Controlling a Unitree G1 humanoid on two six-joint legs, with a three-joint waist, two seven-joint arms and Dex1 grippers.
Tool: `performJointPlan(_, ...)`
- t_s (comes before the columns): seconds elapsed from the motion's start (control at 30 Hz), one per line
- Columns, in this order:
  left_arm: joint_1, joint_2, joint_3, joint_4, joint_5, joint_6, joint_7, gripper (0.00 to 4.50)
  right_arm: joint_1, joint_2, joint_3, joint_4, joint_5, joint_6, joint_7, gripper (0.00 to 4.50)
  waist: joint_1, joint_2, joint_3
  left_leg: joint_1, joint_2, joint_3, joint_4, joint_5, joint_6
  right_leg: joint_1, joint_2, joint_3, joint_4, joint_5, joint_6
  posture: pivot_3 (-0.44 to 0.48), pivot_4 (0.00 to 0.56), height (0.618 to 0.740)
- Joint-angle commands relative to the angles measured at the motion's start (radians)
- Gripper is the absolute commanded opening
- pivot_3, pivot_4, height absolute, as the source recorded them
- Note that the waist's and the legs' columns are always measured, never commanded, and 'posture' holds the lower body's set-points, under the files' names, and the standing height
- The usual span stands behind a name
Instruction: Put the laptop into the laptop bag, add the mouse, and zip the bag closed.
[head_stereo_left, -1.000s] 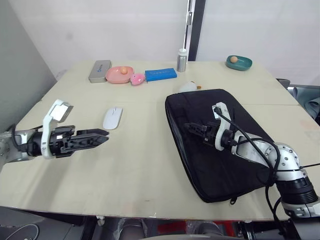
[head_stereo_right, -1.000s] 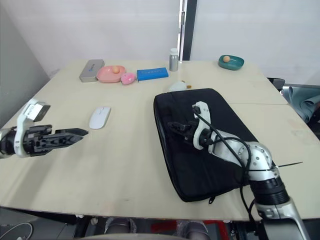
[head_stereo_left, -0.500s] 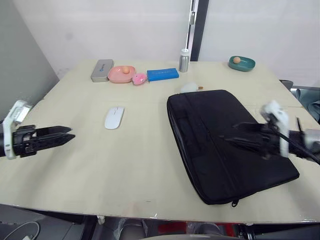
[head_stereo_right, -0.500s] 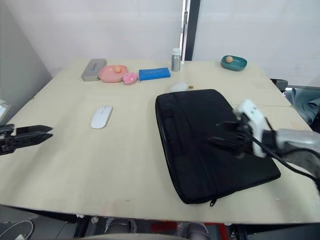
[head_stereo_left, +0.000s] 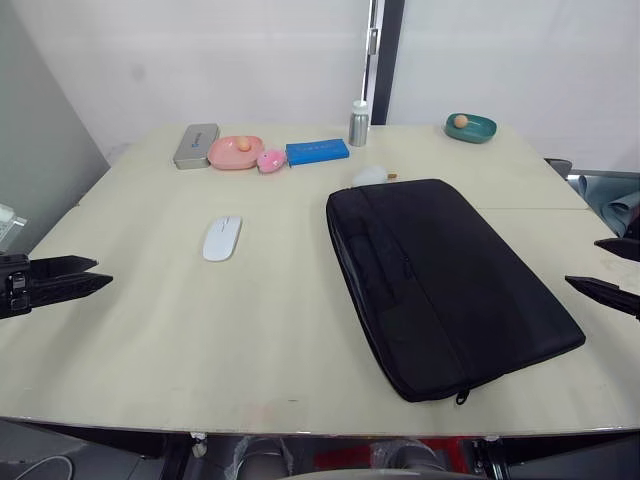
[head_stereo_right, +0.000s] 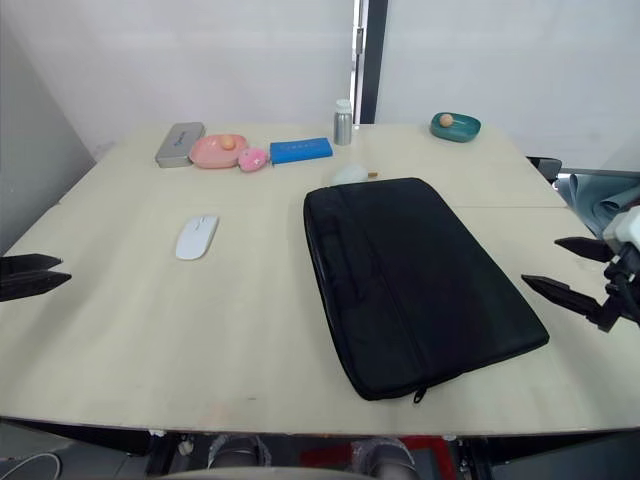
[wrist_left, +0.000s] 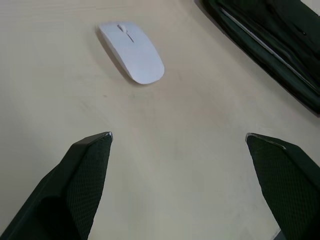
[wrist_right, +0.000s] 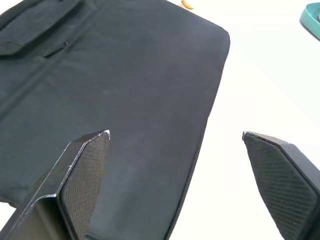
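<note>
a: how far along is it?
b: the laptop bag (head_stereo_left: 445, 280) lies flat on the tabletop (head_stereo_left: 250, 340); no laptop lies out, so it is probably inside.
a: the mouse?
b: the mouse (head_stereo_left: 222, 238) sits out, well left of the bag.
a: claws?
b: left claw (wrist_left: 182, 150) and right claw (wrist_right: 175, 145) both spread apart, empty. mouse and zipping remain.

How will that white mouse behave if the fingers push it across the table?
The mouse looks flat and smooth, so it would probably slide, not roll. It seems small and light, and may slip from pinching fingers. It lies apart from the laptop bag.
</note>
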Motion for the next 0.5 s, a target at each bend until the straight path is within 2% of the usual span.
performJointPlan(0.03, -0.037, -0.04, 0.01, -0.057, -0.01, 0.003, 0.04, 4.5, -0.076, 0.007, 0.037, -0.04, 0.027, 0.001, -0.027, 4.45, 0.0, 0.0, 0.0, 0.0, 0.0, 0.0, 0.0, 0.001, 0.002, 0.0, 0.0, 0.0, 0.0, 0.0, 0.0, 0.0, 0.15, 0.74)
performJointPlan(0.13, -0.07, -0.099, -0.015, -0.086, -0.001, 0.03, 0.118, 4.5, -0.215, 0.038, 0.118, -0.128, 0.142, 0.042, -0.071, 4.45, -0.004, 0.002, 0.0, 0.001, 0.0, 0.0, 0.002, 0.002, 0.003, 0.0, 0.0, 0.001, 0.004, 0.0, -0.001, 0.0, 0.15, 0.74)
performJointPlan(0.27, -0.122, -0.226, -0.027, -0.131, 0.036, -0.001, 0.309, 4.5, -0.409, 0.066, 0.277, -0.237, 0.26, 0.12, -0.156, 4.45, -0.002, 0.003, -0.001, 0.001, 0.0, 0.0, 0.004, 0.002, 0.003, -0.001, 0.0, 0.001, 0.008, 0.0, -0.001, 0.0, 0.15, 0.74)
performJointPlan(0.4, -0.148, -0.325, -0.048, -0.193, 0.104, -0.029, 0.502, 4.5, -0.547, 0.083, 0.434, -0.276, 0.266, 0.158, -0.206, 4.45, 0.001, 0.001, -0.002, 0.0, 0.0, -0.002, 0.006, 0.003, 0.004, 0.0, 0.0, 0.0, 0.007, 0.0, -0.001, 0.0, 0.15, 0.74)
performJointPlan(0.5, -0.188, -0.401, -0.04, -0.268, 0.083, 0.048, 0.637, 4.5, -0.638, 0.105, 0.551, -0.283, 0.249, 0.177, -0.229, 4.45, 0.005, 0.001, -0.002, -0.001, 0.0, -0.003, 0.007, 0.004, 0.004, 0.0, 0.0, -0.001, 0.007, 0.0, -0.002, 0.0, 0.15, 0.74)
